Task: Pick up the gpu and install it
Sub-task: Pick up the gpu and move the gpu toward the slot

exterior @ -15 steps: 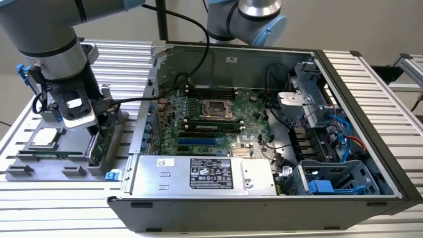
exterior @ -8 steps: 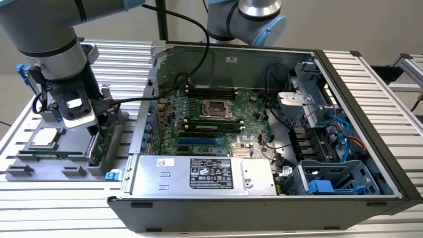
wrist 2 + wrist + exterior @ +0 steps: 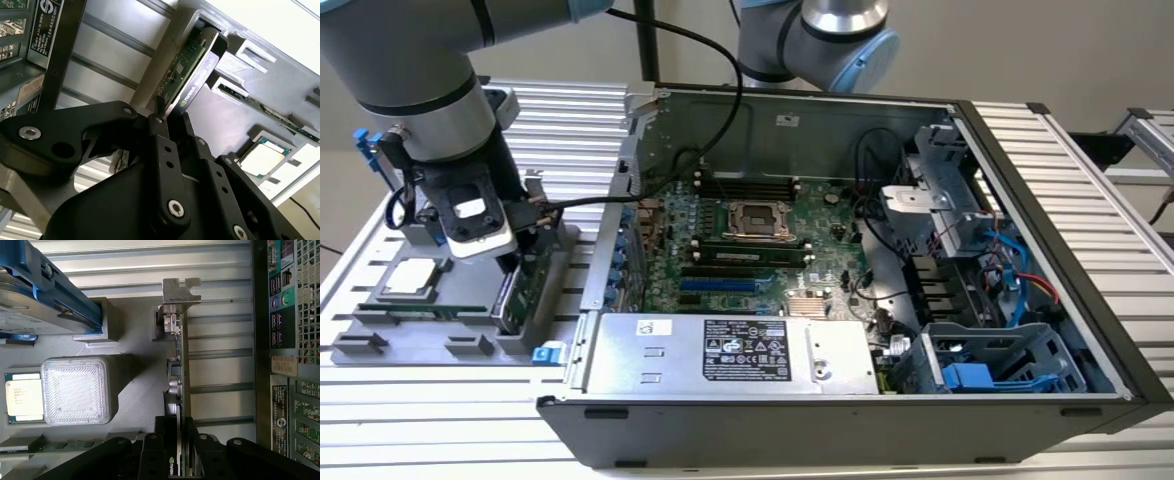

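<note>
The gripper [image 3: 178, 426] pinches the gpu [image 3: 179, 360] by its edge, a finger on each face. The gpu stands on edge in the grey tray [image 3: 414, 345], beside the open case [image 3: 854, 425] on the worktop [image 3: 440, 420].

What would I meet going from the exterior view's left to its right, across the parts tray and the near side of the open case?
processor chip → gpu, standing on edge in the tray → silver power supply → drive cage with blue latch
</note>
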Controlling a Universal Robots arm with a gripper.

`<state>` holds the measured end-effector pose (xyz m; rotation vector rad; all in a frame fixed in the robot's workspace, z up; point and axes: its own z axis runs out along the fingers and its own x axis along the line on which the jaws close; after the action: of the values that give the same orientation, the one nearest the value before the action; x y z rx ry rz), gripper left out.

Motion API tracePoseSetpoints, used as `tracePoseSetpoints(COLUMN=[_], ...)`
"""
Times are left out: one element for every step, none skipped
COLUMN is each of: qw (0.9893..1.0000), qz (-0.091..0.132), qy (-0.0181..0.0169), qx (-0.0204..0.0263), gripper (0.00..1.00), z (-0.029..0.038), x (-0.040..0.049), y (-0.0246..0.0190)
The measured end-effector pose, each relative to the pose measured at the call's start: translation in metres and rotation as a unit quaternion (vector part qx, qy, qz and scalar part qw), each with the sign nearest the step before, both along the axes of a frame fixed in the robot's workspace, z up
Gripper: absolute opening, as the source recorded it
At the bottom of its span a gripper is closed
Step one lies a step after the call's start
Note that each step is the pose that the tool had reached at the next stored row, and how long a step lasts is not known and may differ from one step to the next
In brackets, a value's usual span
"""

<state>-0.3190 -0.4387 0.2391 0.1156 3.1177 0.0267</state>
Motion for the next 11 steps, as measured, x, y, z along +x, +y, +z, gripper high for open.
tracePoseSetpoints(qw=[1.0000, 1.0000, 1.0000, 1.0000, 1.0000, 1.0000, 1.0000, 1.0000, 1.0000, 1.0000, 1.0000], qz=[0.000, 0.000, 0.000, 0.000, 0.000, 0.000, 0.000, 0.000, 0.000, 0.000, 0.000], qy=[0.0000, 0.0000, 0.0000, 0.0000, 0.0000, 0.0000, 0.0000, 0.0000, 0.0000, 0.0000, 0.0000], qx=[0.0000, 0.0000, 0.0000, 0.0000, 0.0000, 0.0000, 0.0000, 0.0000, 0.0000, 0.0000, 0.0000], gripper=[0.00, 0.00, 0.00, 0.00, 0.00, 0.00, 0.00, 0.00, 0.00, 0.00, 0.00], z=[0.0000, 0.0000, 0.0000, -0.0001, -0.0001, -0.0001, -0.0002, -0.0002, -0.0002, -0.0002, -0.0002], x=[0.0000, 0.0000, 0.0000, 0.0000, 0.0000, 0.0000, 0.0000, 0.0000, 0.0000, 0.0000, 0.0000], y=[0.0000, 0.0000, 0.0000, 0.0000, 0.0000, 0.0000, 0.0000, 0.0000, 0.0000, 0.0000, 0.0000])
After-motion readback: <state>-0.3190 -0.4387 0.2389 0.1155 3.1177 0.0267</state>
